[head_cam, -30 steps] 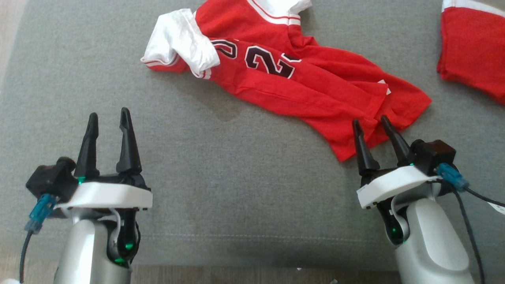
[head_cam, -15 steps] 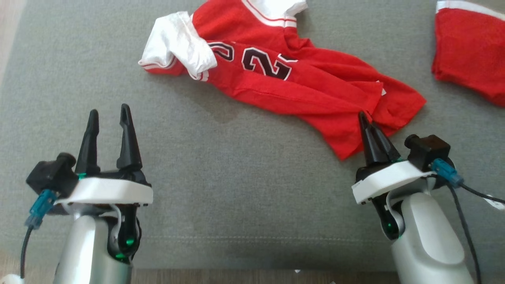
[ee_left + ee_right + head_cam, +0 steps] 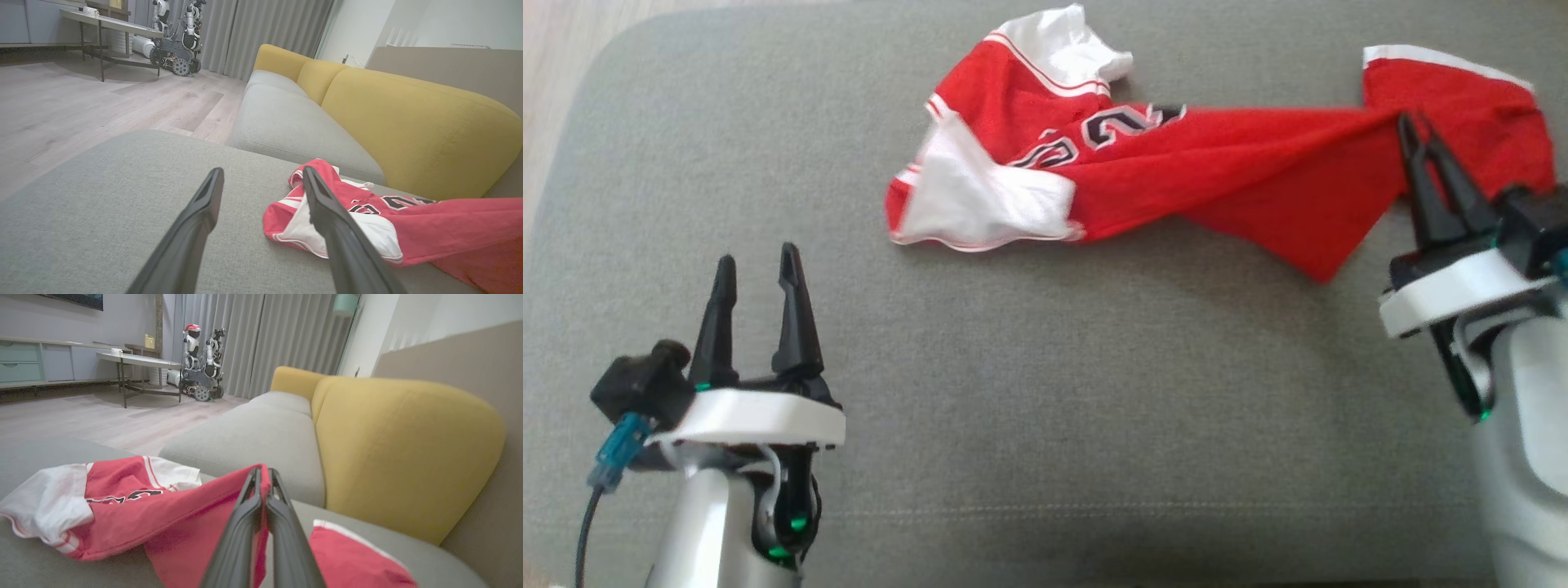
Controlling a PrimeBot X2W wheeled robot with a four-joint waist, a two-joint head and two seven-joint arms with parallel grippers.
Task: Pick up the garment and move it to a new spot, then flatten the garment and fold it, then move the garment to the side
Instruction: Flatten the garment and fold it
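Observation:
The garment (image 3: 1176,163) is a red jersey with white sleeves and dark numbers, lying stretched out across the grey cushion (image 3: 1045,392). My right gripper (image 3: 1411,122) is shut on its red hem at the far right, and the cloth there is lifted and pulled taut. The right wrist view shows the fingers pressed together (image 3: 263,471) with the garment (image 3: 163,514) draped around them. My left gripper (image 3: 757,257) stands open at the lower left, well short of the jersey, with nothing between its fingers. From the left wrist, the gripper (image 3: 262,171) points toward the garment's (image 3: 449,228) white sleeve.
A second red cloth with a white band (image 3: 1462,90) lies just behind my right gripper, also seen as red cloth (image 3: 355,555). A yellow sofa backrest (image 3: 408,122) rises behind the cushion. Wooden floor (image 3: 61,110) lies to the left, with another robot (image 3: 200,355) and a table far off.
My right gripper shut on the jersey's hem, then carried it up and to the right, dragging the jersey out long. The camera has also shifted. The left gripper stays open and still.

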